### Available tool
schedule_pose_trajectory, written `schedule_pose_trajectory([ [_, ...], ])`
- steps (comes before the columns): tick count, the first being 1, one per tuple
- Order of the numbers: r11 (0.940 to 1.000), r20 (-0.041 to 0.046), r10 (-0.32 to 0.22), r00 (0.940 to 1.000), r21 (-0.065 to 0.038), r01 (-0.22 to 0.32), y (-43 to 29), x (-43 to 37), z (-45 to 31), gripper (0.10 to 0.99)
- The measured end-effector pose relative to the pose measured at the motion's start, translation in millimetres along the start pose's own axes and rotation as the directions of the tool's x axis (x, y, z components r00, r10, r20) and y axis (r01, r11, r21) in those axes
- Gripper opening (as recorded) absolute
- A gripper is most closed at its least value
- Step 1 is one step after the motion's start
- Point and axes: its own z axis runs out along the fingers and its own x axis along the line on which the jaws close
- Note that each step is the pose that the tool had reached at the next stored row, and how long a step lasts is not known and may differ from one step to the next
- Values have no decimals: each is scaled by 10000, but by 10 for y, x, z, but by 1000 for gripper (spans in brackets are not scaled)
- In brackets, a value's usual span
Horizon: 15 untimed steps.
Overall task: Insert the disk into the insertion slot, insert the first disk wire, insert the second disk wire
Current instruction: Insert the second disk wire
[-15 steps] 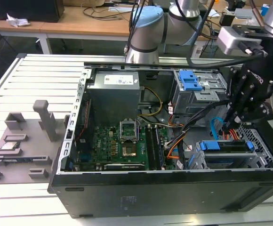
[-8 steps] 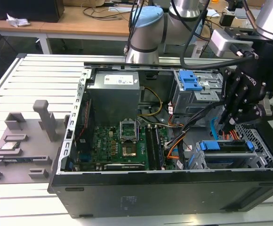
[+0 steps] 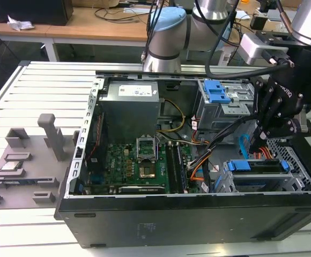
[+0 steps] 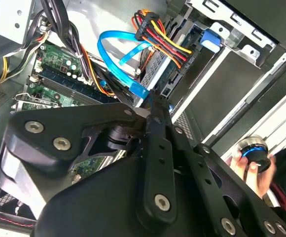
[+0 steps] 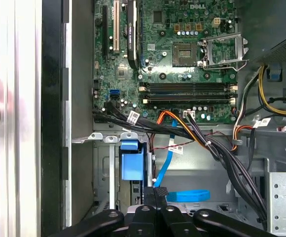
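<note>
Since the disk (image 3: pixel 254 167) is already sitting in the slot (image 3: pixel 300 179), at the case's (image 3: pixel 145 225) near corner on the exterior view's right, we are seeing the pincer (image 5: pixel 155 193) hovering just above it. Its jaws are pinching the blue wire's (image 5: pixel 163 163) plug, apparently for connecting.
</note>
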Motion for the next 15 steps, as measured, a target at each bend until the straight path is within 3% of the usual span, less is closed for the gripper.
schedule_pose_trajectory([
  [4,10000,1,0,10000,0,0,0,18,2,102],
  [6,10000,-1,0,10000,0,0,-1,83,5,102],
  [11,10000,0,1,10000,0,-1,-3,151,10,102],
  [15,10000,1,-1,10000,0,1,-4,166,11,102],
])
